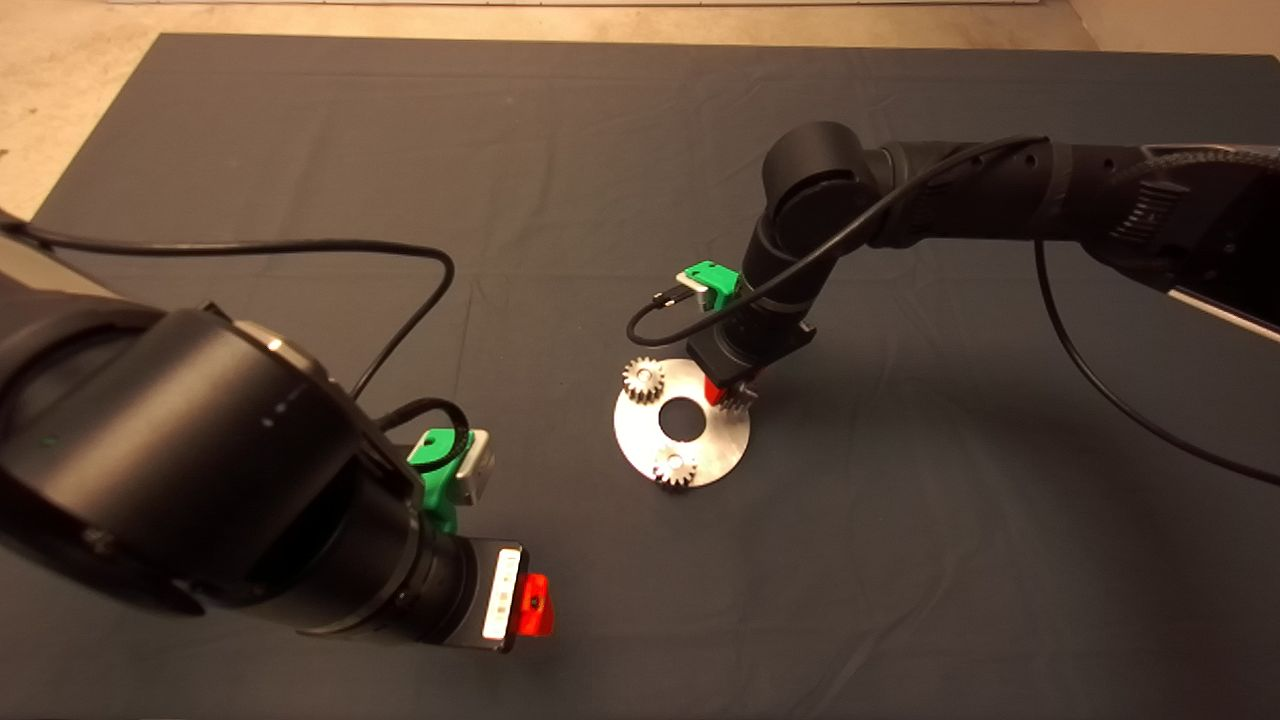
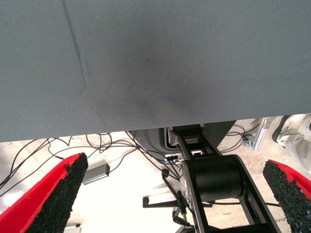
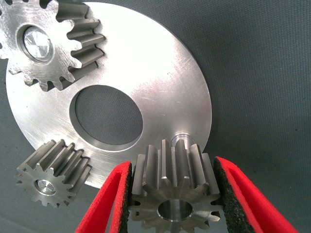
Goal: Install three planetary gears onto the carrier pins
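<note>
My left gripper (image 1: 535, 605) waits high above the left side of the mat (image 1: 300, 130). Its fingers (image 2: 58, 194) are spread wide and hold nothing. In the middle lies the round silver plate (image 1: 715, 440) with the big hole. One shiny gear (image 1: 643, 379) sits on a pin at the far left of the plate. Another gear (image 1: 675, 468) sits on a pin at the near edge. My right gripper (image 1: 728, 395) is over the right side of the plate. Its red fingers (image 3: 109, 199) squeeze the third gear (image 3: 175, 194) from both sides. This gear is tilted, just beside the last bare pin (image 3: 183, 137), not on it yet.
</note>
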`<state>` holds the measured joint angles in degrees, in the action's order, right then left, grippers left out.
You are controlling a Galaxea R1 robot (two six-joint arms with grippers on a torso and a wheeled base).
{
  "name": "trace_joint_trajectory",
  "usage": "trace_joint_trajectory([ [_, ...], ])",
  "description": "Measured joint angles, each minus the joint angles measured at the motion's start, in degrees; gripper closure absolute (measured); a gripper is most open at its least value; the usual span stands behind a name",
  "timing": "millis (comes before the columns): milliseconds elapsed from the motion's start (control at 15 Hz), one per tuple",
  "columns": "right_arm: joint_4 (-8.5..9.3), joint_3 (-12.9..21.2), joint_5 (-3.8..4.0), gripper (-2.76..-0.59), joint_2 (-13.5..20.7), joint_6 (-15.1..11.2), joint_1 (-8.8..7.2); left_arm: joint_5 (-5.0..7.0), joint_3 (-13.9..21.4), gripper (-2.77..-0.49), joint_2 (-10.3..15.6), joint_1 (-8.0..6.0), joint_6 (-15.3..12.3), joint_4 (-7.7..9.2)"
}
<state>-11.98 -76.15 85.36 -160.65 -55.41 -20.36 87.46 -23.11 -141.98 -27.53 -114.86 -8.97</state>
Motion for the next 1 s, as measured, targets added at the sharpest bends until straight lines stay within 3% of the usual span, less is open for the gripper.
trace_joint_trajectory([
  [200, 0.38, -0.35, -0.20, -1.07, 0.00, 0.48, -0.09, -0.02, 0.00, -2.62, -0.27, 0.00, 0.00, 0.00],
  [333, 0.60, -1.18, 0.15, -1.07, -0.01, 1.45, -0.12, 0.00, 0.00, -2.62, -0.27, 0.00, 0.00, 0.00],
  [400, 1.10, -1.93, -0.14, -1.07, 0.06, 1.57, 0.16, 0.02, 0.00, -2.62, -0.27, 0.00, 0.00, 0.04],
  [800, 0.84, -3.30, 1.29, -1.06, -0.63, 2.40, 0.35, 0.00, 0.00, -2.62, -0.40, 0.00, 0.00, 0.00],
  [1000, 0.80, -3.33, 1.53, -1.07, -1.08, 2.46, 0.21, 0.00, 0.00, -2.62, -0.41, 0.00, 0.00, 0.02],
])
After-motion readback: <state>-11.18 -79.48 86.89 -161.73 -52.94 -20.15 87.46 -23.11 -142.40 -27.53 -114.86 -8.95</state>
